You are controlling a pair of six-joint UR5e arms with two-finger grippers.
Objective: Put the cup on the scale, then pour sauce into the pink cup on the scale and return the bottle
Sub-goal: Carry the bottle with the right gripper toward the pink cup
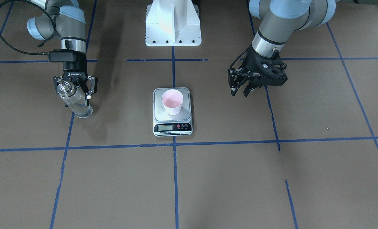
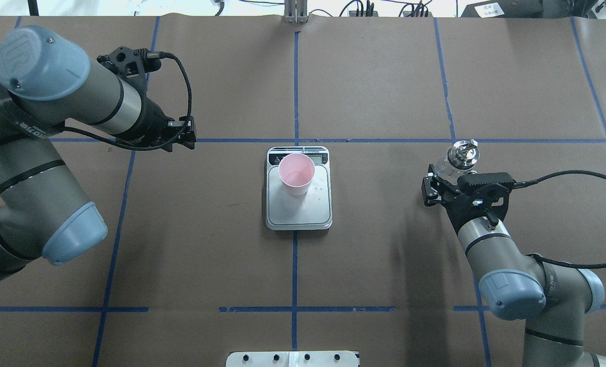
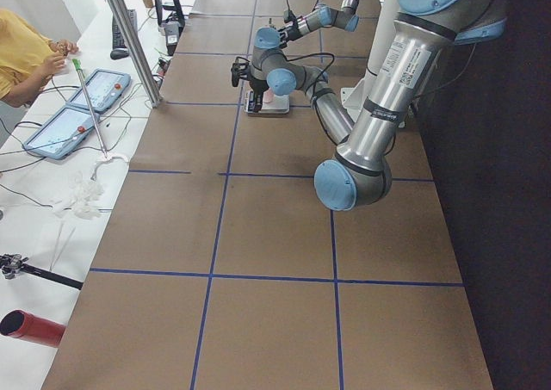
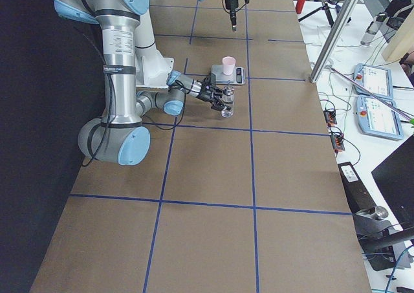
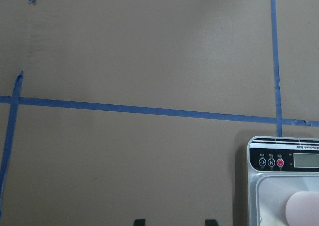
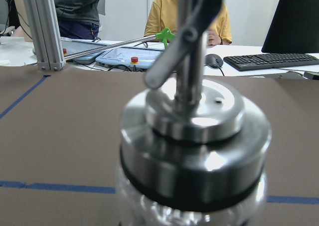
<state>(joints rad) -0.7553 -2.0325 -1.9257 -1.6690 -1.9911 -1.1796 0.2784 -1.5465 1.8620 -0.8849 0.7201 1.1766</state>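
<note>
The pale pink cup (image 1: 172, 101) stands upright on the silver scale (image 1: 173, 127) at the table's middle; it also shows in the overhead view (image 2: 296, 174). The clear glass bottle (image 1: 76, 101) with its metal spout (image 2: 463, 153) stands on the table to the robot's right of the scale. My right gripper (image 1: 77, 101) is around the bottle's body, fingers against its sides. The right wrist view is filled by the bottle's collar (image 6: 194, 151). My left gripper (image 1: 240, 93) is open and empty, hovering to the robot's left of the scale. A corner of the scale (image 5: 284, 158) shows in the left wrist view.
The white robot base (image 1: 173, 25) stands behind the scale. Blue tape lines cross the brown table. Small droplets lie on the scale's platform (image 2: 319, 191). A metal post (image 4: 336, 34), tablets and seated operators are beyond the table's far edge.
</note>
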